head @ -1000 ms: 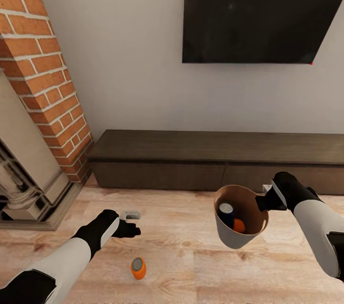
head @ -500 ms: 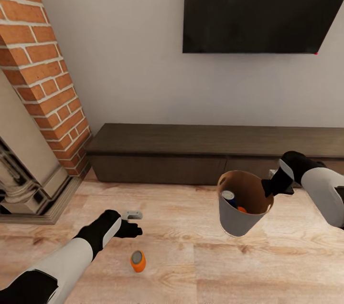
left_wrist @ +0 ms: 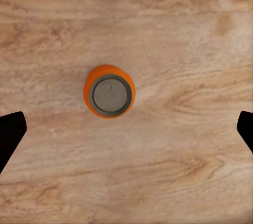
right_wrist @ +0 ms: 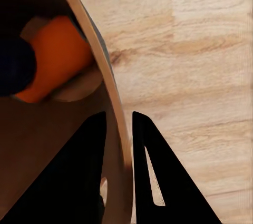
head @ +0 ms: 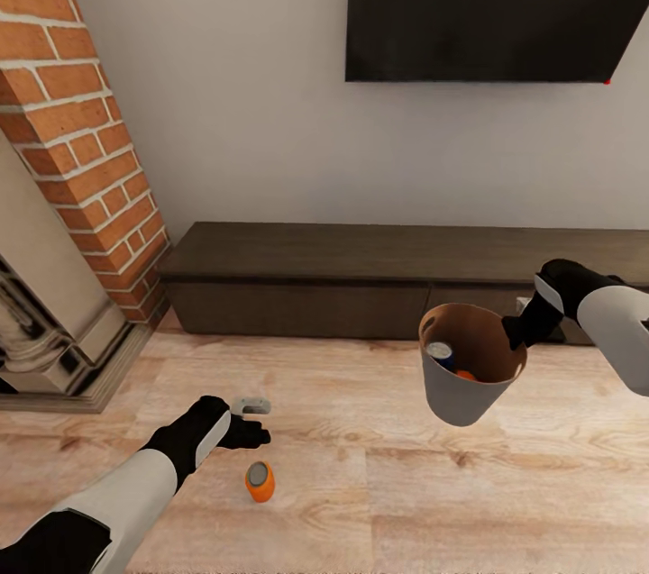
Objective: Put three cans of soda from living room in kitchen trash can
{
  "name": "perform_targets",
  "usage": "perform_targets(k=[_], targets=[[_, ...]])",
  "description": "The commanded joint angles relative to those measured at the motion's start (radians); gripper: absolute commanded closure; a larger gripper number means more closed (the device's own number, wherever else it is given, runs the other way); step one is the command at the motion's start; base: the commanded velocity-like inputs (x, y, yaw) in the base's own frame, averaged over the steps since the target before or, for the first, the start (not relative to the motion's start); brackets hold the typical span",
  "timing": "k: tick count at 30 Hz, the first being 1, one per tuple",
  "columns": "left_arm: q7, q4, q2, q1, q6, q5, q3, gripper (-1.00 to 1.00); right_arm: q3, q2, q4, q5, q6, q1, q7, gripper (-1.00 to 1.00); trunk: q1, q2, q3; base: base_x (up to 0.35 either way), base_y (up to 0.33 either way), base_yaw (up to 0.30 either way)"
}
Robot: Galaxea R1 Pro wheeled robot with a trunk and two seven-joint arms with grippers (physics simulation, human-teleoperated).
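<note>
**1 can on the floor, 2 in the bin**

Your right gripper (right_wrist: 118, 129) pinches the trash can (head: 464, 394) rim, holding it aloft with a blue can (head: 441, 352) and an orange can (right_wrist: 55, 55) inside. Your left gripper (left_wrist: 126, 129) hangs spread wide, empty, over the third can (left_wrist: 109, 91), upright on the wood floor (head: 361, 430).

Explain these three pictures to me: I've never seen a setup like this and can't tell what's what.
It is a simulated two-armed robot. The big picture looks down from its head; the other two come from cameras at each wrist. The right gripper pinches the rim of a grey bin, lifted off the floor, with a blue can and an orange can inside. A second orange can stands upright on the wood floor. The left gripper hovers open above it, so that wrist camera sees its silver top.
</note>
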Motion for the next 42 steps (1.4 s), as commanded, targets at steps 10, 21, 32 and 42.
perform_targets(k=[10,21,32,42], targets=[[-0.002,-0.002,0.000,0.000,-0.002,0.000,-0.001,-1.00,0.027,0.001,0.001,-0.005,0.001,-0.005,0.002,1.00,0.000,0.000,-0.016,0.162,0.036,0.000],[0.036,-0.010,-0.015,0.002,0.002,0.002,-0.001,-1.00,0.029,0.001,0.001,-0.005,0.001,-0.005,0.002,1.00,0.023,-0.042,-0.051,0.032,0.007,0.000],[0.076,-0.009,-0.029,0.002,0.001,0.006,-0.001,-1.00,0.047,0.002,0.001,-0.005,0.001,-0.005,0.002,1.00,0.065,-0.119,-0.103,0.000,0.000,0.000],[0.075,-0.011,-0.029,0.002,0.000,0.006,-0.001,-1.00,0.058,0.000,0.001,-0.005,0.001,-0.010,0.002,1.00,0.103,-0.189,-0.150,0.000,0.000,0.000]])
